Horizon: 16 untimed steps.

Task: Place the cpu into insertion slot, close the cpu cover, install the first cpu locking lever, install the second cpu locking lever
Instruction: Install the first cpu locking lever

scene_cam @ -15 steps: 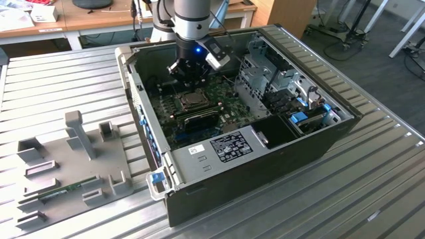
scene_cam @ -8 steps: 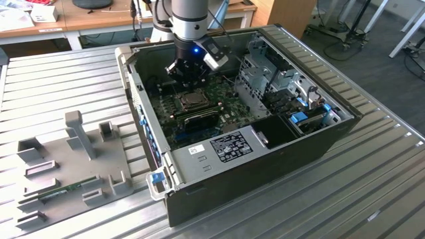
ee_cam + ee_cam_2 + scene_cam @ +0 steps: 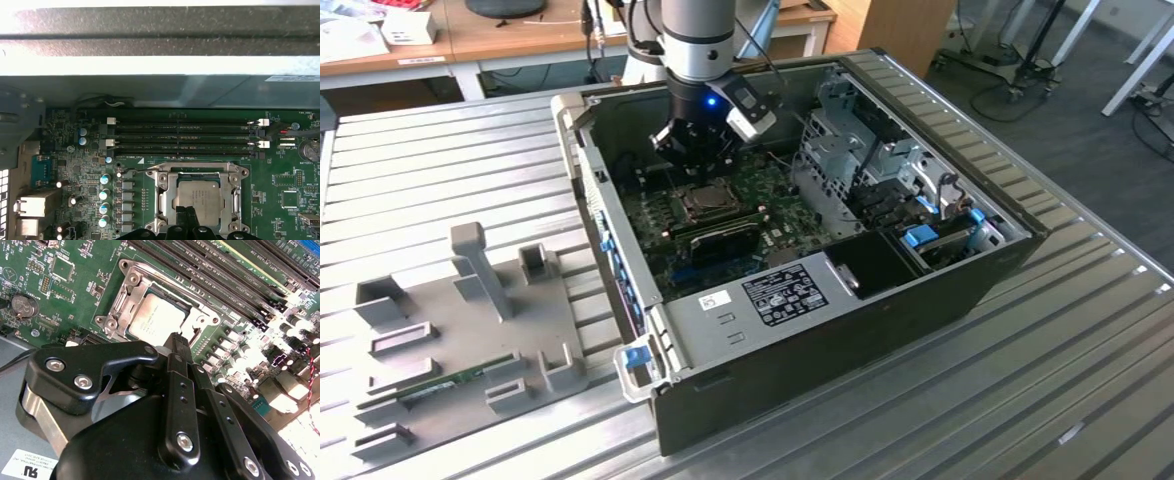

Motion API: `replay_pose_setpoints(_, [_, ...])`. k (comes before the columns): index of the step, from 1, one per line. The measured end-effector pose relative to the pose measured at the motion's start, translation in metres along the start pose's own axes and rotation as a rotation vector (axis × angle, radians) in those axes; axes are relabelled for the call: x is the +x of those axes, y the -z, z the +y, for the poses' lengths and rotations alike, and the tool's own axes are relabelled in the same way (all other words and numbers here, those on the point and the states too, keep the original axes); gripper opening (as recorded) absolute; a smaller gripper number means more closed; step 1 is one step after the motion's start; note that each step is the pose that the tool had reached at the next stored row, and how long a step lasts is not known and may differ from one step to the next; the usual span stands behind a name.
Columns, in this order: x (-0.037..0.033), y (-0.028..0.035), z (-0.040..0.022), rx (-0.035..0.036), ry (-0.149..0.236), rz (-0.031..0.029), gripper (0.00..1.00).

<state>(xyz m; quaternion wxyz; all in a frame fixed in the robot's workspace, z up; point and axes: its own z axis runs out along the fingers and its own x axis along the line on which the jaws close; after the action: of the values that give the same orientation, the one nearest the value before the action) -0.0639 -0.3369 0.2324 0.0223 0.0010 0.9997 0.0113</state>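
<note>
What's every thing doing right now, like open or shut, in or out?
cpu, seated in the insertion slot.
cpu cover, down flat around the cpu.
tool, shut, tips at the cover's edge.
computer case, lying open.

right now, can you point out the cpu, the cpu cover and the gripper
the cpu [image 3: 157, 320], second wrist view, middle of its metal top
the cpu cover [image 3: 164, 197], first wrist view, one side bar of the frame
the gripper [image 3: 178, 341], second wrist view, at its fingertips
</note>
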Motion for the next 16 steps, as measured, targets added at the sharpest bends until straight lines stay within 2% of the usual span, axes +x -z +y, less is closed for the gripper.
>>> replay_pose_setpoints(4, [0.0011, 0.0001, 0.0000, 0.0000, 0.000, -0.0003, 0.11])
replay_pose_setpoints(7, [0.0054, 0.0003, 0.0000, 0.0000, 0.000, -0.0024, 0.11])
replay_pose_setpoints(14, [0.0217, 0.0010, -0.0001, 0.0000, 0.000, -0.0076, 0.11])
replay_pose_setpoints(16, [0.0288, 0.0013, -0.0002, -0.0001, 0.000, -0.0097, 0.11])
